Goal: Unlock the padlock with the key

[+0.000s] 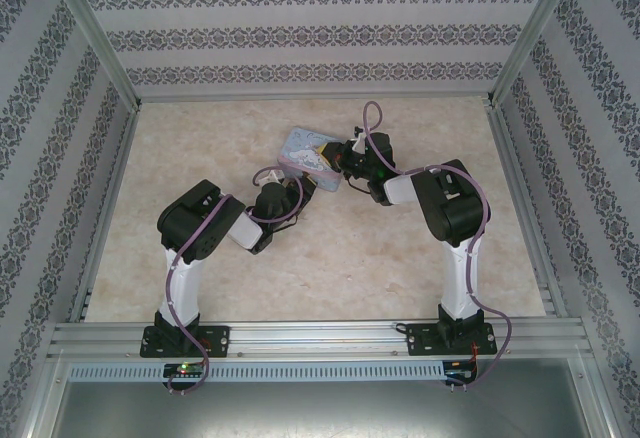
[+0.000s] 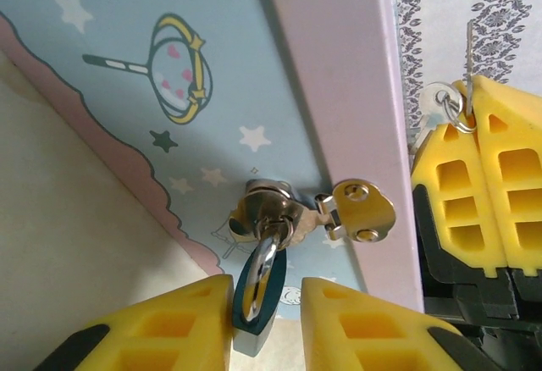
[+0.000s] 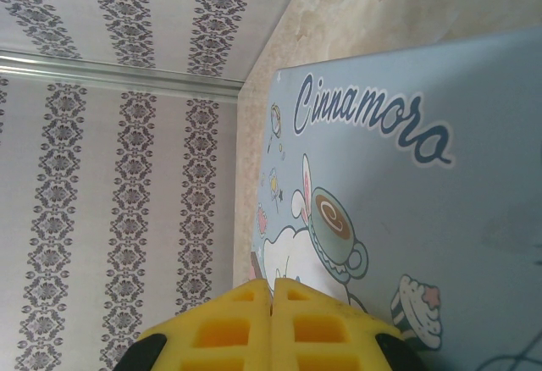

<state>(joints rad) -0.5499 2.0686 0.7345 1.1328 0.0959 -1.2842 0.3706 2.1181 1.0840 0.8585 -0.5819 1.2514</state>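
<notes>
The padlock (image 2: pixel 247 316), small with a dark blue body and a silver shackle, hangs from the metal hasp (image 2: pixel 360 210) on the side of the pale blue-pink cartoon tin (image 2: pixel 212 74). My left gripper (image 2: pixel 265 295) is open and straddles the padlock: its left finger touches the body, while a gap separates the right finger from it. My right gripper (image 2: pixel 476 104) is shut on the key (image 2: pixel 468 49). The thin blade sticks up from the yellow tips, and a small ring (image 2: pixel 460 122) hangs beside them. Seen from above, both grippers meet at the tin (image 1: pixel 303 148).
The tin lies at the table's middle back, its lid with the cartoon print facing my right gripper (image 3: pixel 273 290). Patterned walls and metal rails (image 1: pixel 100 68) enclose the table on three sides. Bare tabletop (image 1: pixel 330 268) lies between the arms and the front rail.
</notes>
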